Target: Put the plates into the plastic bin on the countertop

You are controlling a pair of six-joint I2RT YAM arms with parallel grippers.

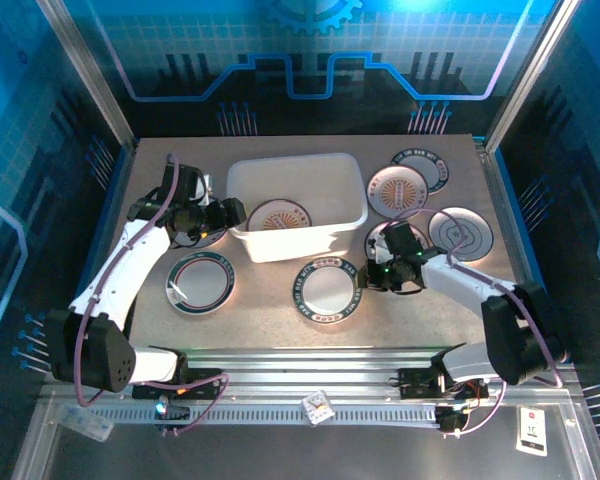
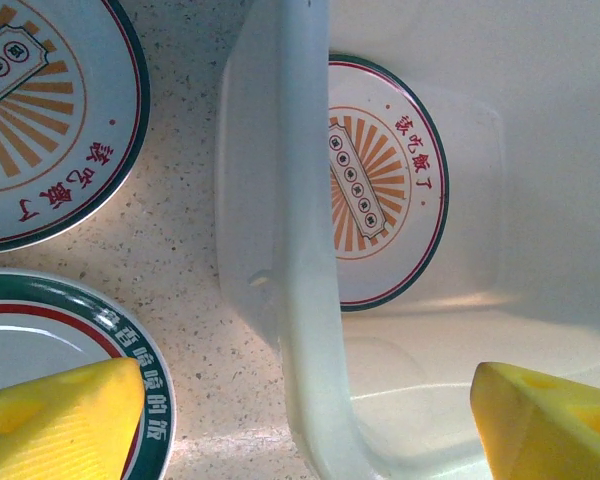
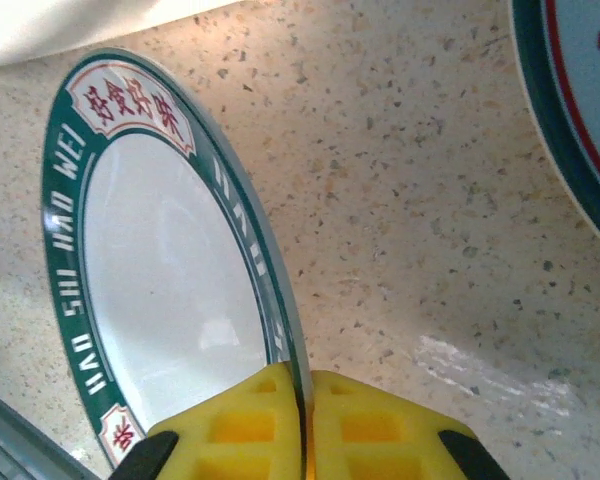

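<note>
The right gripper (image 3: 305,400) is closed on the rim of a green-rimmed plate (image 3: 170,290). The left gripper (image 2: 305,415) stands open across the wall of the plastic bin (image 2: 270,200).

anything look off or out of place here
Nothing spilled or broken. One oddity: the left gripper hangs open astride the wall of the plastic bin, one finger inside, one outside over a green-rimmed plate. The right gripper is shut on the rim of a second plate.
</note>
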